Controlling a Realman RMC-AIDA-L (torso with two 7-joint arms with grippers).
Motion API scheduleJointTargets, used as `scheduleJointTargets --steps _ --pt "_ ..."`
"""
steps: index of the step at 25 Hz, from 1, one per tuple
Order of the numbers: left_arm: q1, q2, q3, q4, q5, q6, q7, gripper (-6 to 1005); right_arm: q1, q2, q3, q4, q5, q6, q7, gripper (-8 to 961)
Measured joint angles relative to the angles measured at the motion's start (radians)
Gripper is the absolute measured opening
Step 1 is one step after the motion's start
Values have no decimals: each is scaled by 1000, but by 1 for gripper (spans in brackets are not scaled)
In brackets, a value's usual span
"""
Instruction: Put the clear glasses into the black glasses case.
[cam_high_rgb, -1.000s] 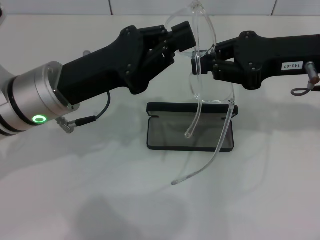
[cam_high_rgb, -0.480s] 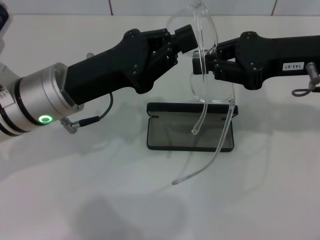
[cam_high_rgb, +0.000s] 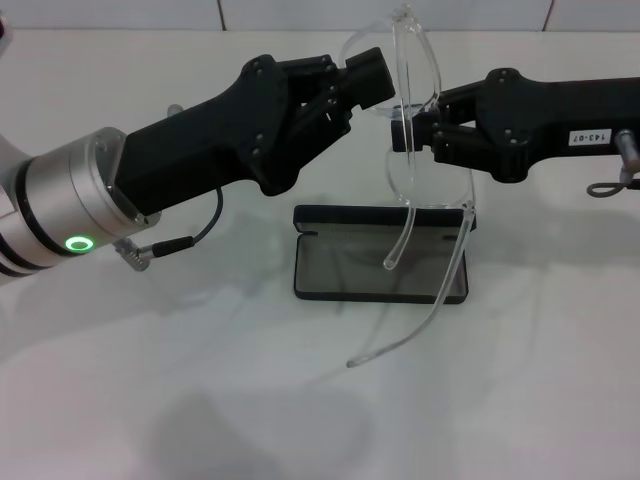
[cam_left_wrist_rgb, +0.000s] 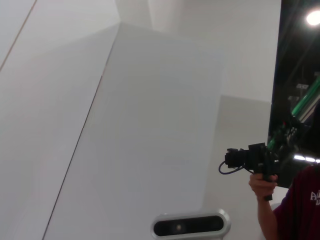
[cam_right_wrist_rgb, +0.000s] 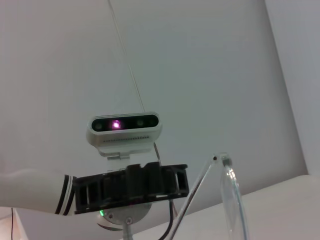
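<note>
The clear glasses (cam_high_rgb: 412, 95) hang upright in the air above the black glasses case (cam_high_rgb: 380, 268), their two arms dangling down over it. The case lies open on the white table, its grey lining facing up. My right gripper (cam_high_rgb: 413, 128) comes in from the right and is shut on the middle of the glasses' front. My left gripper (cam_high_rgb: 372, 78) reaches in from the left and sits against the upper left part of the lens. In the right wrist view one glasses arm and lens edge (cam_right_wrist_rgb: 231, 197) show, with the left gripper (cam_right_wrist_rgb: 131, 187) behind them.
The white table (cam_high_rgb: 200, 380) stretches around the case. A cable (cam_high_rgb: 175, 240) hangs under my left arm. In the left wrist view a person holding a camera (cam_left_wrist_rgb: 260, 167) stands by the wall, away from the work.
The glasses and both grippers have stayed almost where they were. The nearer dangling arm has swung a little toward the right over the case.
</note>
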Motion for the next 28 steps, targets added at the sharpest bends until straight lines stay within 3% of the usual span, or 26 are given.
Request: scheduleJointTargets --steps 28 --pt "-4 -3 38 -20 -8 -76 32 67 26 4 -14 38 22 7 -7 118"
